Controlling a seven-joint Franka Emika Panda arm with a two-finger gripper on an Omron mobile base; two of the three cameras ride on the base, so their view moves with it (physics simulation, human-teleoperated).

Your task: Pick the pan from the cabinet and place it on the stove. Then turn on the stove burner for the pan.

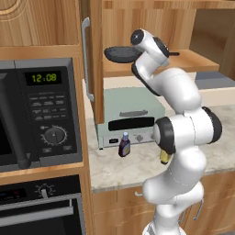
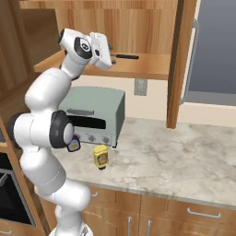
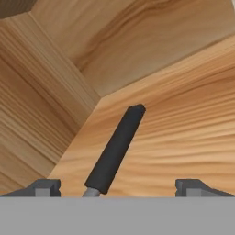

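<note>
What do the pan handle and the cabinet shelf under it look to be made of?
Pan handle: matte black, probably plastic or rubber-coated, with no shine; a grey, metal-looking neck shows at its base. Cabinet shelf: warm brown wood with clear grain streaks and a smooth finish; it could be veneer.

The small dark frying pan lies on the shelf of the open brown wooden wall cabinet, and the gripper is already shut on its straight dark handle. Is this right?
Not quite. The small dark frying pan does lie on the shelf of the open brown wooden wall cabinet, but the gripper is open, not shut on the handle. The hand view shows the straight dark handle between two wide-apart fingertips, touching neither.
</note>
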